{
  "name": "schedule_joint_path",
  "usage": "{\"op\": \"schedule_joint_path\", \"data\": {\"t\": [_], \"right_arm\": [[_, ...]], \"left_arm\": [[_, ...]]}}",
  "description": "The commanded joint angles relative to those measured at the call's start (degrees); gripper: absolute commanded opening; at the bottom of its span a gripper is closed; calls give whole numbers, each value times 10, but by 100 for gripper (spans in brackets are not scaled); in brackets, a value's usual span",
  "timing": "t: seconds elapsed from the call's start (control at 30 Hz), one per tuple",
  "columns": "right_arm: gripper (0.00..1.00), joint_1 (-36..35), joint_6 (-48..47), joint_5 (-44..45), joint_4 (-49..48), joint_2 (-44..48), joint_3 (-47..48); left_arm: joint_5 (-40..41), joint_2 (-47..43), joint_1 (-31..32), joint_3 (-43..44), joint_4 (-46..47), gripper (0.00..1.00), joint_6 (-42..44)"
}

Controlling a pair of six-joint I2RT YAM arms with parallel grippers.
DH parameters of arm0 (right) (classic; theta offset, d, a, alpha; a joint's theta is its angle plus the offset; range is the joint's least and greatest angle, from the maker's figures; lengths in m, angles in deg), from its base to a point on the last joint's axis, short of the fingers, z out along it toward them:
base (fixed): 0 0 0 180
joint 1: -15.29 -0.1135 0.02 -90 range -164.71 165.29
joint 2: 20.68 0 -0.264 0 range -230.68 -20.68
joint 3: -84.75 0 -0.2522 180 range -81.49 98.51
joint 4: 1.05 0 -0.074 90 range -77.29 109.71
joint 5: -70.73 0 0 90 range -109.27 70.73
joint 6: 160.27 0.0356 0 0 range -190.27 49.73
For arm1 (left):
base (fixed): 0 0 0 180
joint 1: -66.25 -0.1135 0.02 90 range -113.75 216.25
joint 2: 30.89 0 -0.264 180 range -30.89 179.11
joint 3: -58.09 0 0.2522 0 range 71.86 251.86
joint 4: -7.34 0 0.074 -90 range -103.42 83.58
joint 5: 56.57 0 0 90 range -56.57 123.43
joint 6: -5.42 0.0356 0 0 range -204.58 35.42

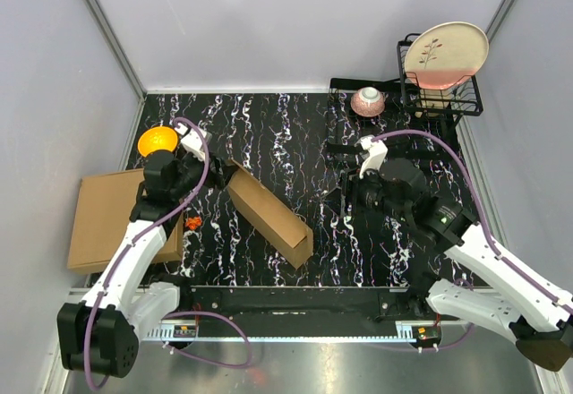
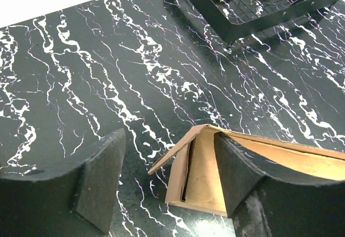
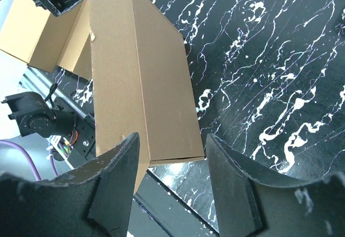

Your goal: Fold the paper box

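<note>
The paper box (image 1: 269, 215), a long shallow box of plain brown corrugated cardboard, lies diagonally near the middle of the black white-veined marble-pattern table (image 1: 269, 125), one end toward the far left, the other toward the near edge; its far-left end is open, a flap standing loose there in the left wrist view; the left gripper (image 1: 218, 177) sits at that end with its jaws wide apart, the open end lying between the fingers, close to the right-hand finger (image 2: 242, 178) and clear of the other; whether that finger touches the cardboard I cannot tell; the right gripper (image 1: 347, 192) hangs over bare table just to the right of the box, jaws apart with nothing between them, its camera looking along the box's closed side; left of the box a stack of flat brown cardboard (image 1: 112, 219) rests at the table's edge, with a round orange bowl (image 1: 158, 139) just beyond it; in the far right corner a black wire rack (image 1: 443, 98) holds a cream plate (image 1: 446, 54) on edge, and a small pink bowl (image 1: 368, 101) sits beside it
</note>
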Motion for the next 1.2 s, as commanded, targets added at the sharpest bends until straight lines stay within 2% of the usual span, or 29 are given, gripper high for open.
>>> {"op": "schedule_joint_path", "data": {"t": [0.0, 0.27, 0.37, 0.4, 0.47, 0.67, 0.83, 1.13, 1.17], "right_arm": [[59, -2, -14, 0, -18, -8, -1], [59, -2, -13, -2, -22, -11, 1], [58, -2, -7, -3, -22, -5, 2], [58, -2, -7, -4, -22, -1, 3], [58, -2, -3, -6, -22, 2, 5], [58, -2, 1, -9, -22, 2, 11], [57, -2, 4, -7, -22, 2, 11], [58, -2, 3, 22, -1, 20, 21], [58, -2, 0, 51, 8, 22, 24]], "left_arm": [[-19, 3, -4, 20, 36, 67, 15], [-29, -1, -4, 6, 39, 55, 9], [-28, -3, -4, -1, 39, 37, 5], [-23, -6, -3, -3, 40, 21, 3], [-21, -13, -2, -9, 40, 13, 1], [-11, -27, 5, -18, 38, 11, -1], [-12, -32, 10, -22, 40, 0, -23], [27, -73, 49, -72, 80, 0, -56], [32, -79, 56, -72, 77, 0, -53]]}}
